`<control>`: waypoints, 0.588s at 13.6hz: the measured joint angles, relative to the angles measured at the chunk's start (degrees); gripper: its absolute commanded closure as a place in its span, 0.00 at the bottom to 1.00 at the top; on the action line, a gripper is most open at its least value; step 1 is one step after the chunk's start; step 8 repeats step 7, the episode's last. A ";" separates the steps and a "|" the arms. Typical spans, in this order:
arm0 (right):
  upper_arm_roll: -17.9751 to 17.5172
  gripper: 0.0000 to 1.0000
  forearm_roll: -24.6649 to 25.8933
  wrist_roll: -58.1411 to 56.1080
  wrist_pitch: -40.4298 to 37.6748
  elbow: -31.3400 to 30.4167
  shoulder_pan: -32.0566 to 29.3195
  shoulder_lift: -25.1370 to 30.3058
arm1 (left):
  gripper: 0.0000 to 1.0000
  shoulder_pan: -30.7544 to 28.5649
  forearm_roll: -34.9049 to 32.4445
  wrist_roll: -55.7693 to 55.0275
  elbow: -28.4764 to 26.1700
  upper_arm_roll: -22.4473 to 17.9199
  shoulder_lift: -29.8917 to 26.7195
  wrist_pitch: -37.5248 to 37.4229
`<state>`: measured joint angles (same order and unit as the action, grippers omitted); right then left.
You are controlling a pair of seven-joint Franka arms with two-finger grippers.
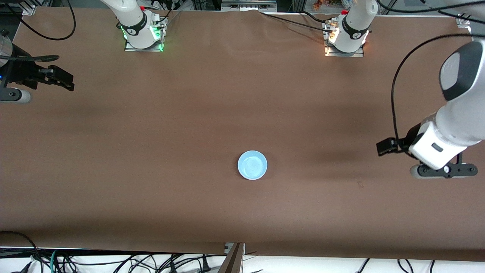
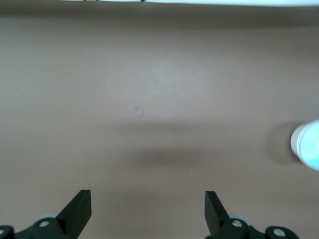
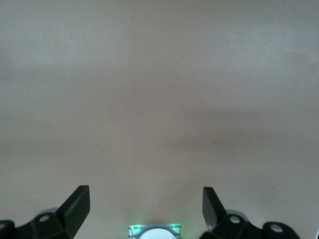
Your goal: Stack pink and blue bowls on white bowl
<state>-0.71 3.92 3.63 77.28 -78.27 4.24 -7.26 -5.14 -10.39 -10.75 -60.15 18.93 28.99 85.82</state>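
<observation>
A light blue bowl (image 1: 252,165) sits upright near the middle of the brown table, toward the front camera's edge. It also shows in the left wrist view as the blue bowl (image 2: 308,145), cut off by the picture's edge, with a pale whitish band around its outside. The pink bowl and the white bowl are hidden; I cannot tell whether they lie under the blue one. My left gripper (image 1: 381,147) (image 2: 148,200) hangs open and empty over bare table at the left arm's end. My right gripper (image 1: 69,81) (image 3: 145,197) hangs open and empty over the right arm's end.
The two arm bases (image 1: 143,33) (image 1: 346,37) stand along the table's edge farthest from the front camera. The right arm's base with its green light (image 3: 154,231) shows in the right wrist view. Cables (image 1: 113,261) lie below the table's edge nearest the front camera.
</observation>
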 measured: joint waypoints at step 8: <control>-0.32 0.00 -0.62 -1.36 0.02 -2.07 -0.46 0.64 | 0.01 -5.46 4.94 7.89 -6.48 0.31 -7.16 -1.35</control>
